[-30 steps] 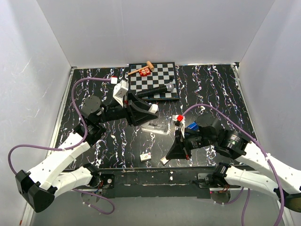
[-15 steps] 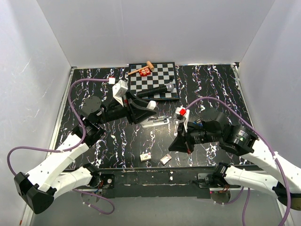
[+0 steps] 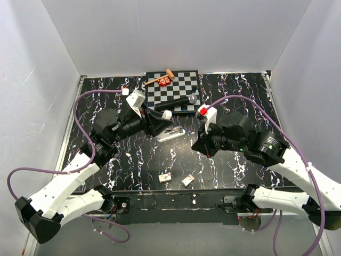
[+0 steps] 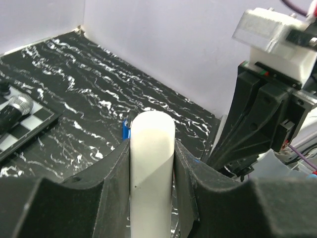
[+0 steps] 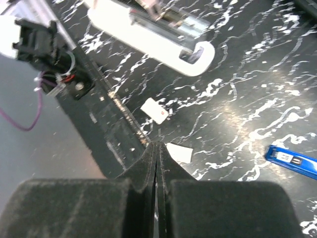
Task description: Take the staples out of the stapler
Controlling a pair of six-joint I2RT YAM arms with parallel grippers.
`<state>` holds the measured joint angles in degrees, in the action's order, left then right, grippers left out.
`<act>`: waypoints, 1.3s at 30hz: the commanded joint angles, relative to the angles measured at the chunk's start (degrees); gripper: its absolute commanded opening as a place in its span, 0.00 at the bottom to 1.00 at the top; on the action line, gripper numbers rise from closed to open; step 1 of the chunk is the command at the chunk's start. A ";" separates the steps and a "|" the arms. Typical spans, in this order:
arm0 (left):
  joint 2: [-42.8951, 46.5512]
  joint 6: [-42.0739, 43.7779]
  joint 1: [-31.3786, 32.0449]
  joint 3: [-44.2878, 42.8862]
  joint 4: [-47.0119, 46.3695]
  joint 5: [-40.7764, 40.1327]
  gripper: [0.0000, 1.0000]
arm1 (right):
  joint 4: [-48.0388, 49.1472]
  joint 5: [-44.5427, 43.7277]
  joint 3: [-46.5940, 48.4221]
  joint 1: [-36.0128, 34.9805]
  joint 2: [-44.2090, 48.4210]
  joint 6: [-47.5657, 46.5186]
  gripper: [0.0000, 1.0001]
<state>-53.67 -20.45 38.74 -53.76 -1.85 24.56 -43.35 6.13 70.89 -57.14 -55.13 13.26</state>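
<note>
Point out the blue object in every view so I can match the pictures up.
Top external: not visible in it.
Left wrist: only a blue sliver of the blue object shows, near centre, just left of the white shaft between the fingers.
Right wrist: the blue object lies at the right edge, below the middle.
Shared landmark: the slim white object gripped in the left hand, seen at and.

Blue object (image 5: 291, 159) — black table (image 3: 240, 90) (white-veined), black-white checkered board (image 3: 181, 88), white bar (image 4: 151, 163).
</note>
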 commanded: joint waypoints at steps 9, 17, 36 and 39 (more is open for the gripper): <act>-0.47 -0.12 -0.07 0.49 5.27 -8.56 0.00 | 9.33 -20.45 4.60 0.10 -8.93 -3.06 0.01; -1.08 -0.91 -0.07 3.04 4.75 -11.19 0.00 | 14.34 -19.94 3.82 5.11 -12.71 -1.57 0.01; -7.06 -4.95 -2.97 4.36 4.31 -14.80 0.00 | 30.78 -6.57 -2.25 8.98 -20.36 2.56 0.01; -7.76 -6.00 -3.76 4.54 3.78 -14.80 0.00 | 33.06 -4.29 -3.83 8.98 -21.42 3.18 0.01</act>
<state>-61.49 -24.51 36.07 -49.19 4.32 10.87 -17.34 -2.26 68.60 -48.27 -75.83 15.00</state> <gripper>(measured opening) 0.334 0.021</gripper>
